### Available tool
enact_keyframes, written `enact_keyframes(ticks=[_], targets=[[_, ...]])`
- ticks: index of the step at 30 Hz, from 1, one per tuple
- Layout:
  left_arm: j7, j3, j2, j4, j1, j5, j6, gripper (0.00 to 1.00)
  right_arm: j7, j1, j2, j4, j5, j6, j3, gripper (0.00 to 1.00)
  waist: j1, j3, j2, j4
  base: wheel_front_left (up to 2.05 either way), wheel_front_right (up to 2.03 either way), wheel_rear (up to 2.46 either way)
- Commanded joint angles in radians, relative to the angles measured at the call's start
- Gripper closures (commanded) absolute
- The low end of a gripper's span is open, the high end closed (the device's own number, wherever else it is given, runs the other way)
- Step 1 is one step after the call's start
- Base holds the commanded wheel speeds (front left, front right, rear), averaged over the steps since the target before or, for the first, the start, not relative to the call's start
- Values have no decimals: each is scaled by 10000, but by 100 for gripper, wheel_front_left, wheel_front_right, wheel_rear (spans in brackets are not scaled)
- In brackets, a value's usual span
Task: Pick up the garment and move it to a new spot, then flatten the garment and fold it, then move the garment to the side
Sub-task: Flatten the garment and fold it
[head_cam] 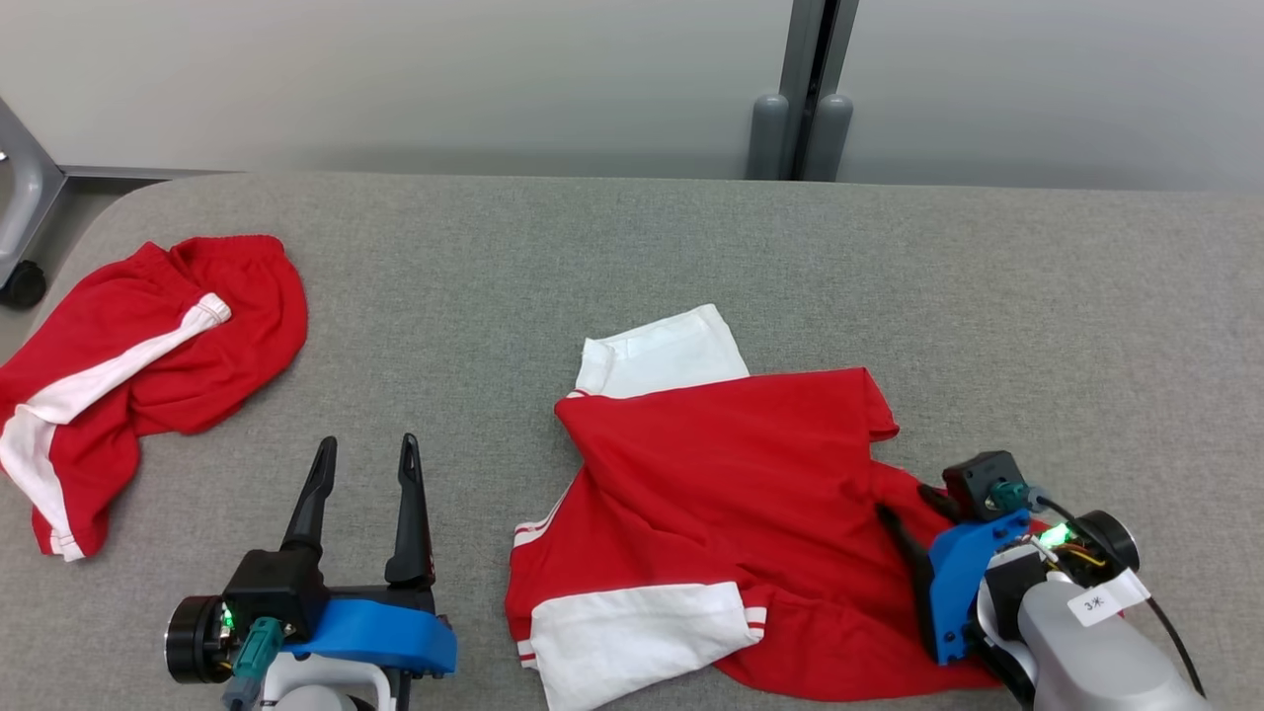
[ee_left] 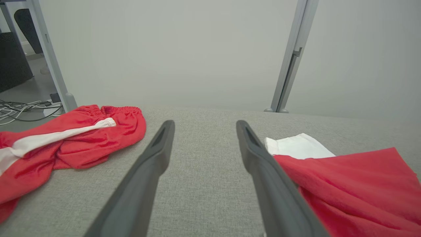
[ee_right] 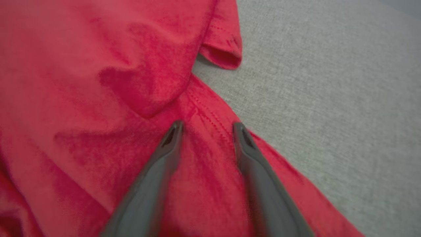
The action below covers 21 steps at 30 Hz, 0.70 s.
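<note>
The garment [head_cam: 731, 474] is a red shirt with white sleeves, lying crumpled and partly folded over itself near the table's front middle. My right gripper [head_cam: 902, 500] is down on its right edge, jaws apart. In the right wrist view both fingertips of the right gripper [ee_right: 207, 125] press on the red cloth [ee_right: 98, 98] beside a stitched hem, with a ridge of fabric between them. My left gripper [head_cam: 367, 444] stands open above bare table, left of the shirt. In the left wrist view the left gripper [ee_left: 204, 123] holds nothing, and the garment [ee_left: 355, 184] lies to its right.
Bunched red shorts with a white stripe [head_cam: 148, 365] lie at the table's left end, also in the left wrist view [ee_left: 65, 138]. The grey cloth-covered table [head_cam: 691, 247] ends at a pale wall with a grey post [head_cam: 800, 118]. A frame with a caster [head_cam: 22, 284] stands at the far left.
</note>
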Motion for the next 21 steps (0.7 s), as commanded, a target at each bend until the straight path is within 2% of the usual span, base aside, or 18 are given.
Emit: enact_keyframes(ticks=[1,9,13,17,18,19,20,21], targets=[[-27,0,-1,5,-152,-11,42,0,294,322,-85,465,66,-2,149,100,1,12,1,1,0,0,0],[-28,27,-2,-20,-184,-35,20,0,-1157,-1227,-824,815,720,-5,-815,100,1,65,1,30,0,0,0],[-28,36,-4,-32,-184,-39,41,0,-1572,-1928,-1245,1450,608,-4,-1666,100,1,102,1,35,0,0,0],[-28,34,-2,-35,-243,-52,41,0,-1723,-2355,-1225,1884,271,-2,-2320,100,1,149,1,30,0,0,0],[-27,33,-4,-35,-254,-56,39,0,-1741,-2359,-1076,1930,224,-2,-2387,94,1,154,1,23,0,0,0],[-27,37,-2,-33,-270,-62,41,0,-1744,-2349,-956,1953,178,-1,-2442,38,1,155,1,11,0,0,0],[-27,40,-1,-29,-277,-67,43,0,-1751,-2335,-921,1949,111,-1,-2489,0,1,152,1,-8,0,0,0],[-27,37,-1,-31,-276,-74,53,0,-1757,-2330,-934,1787,80,-2,-2593,0,1,148,1,-36,0,0,0]])
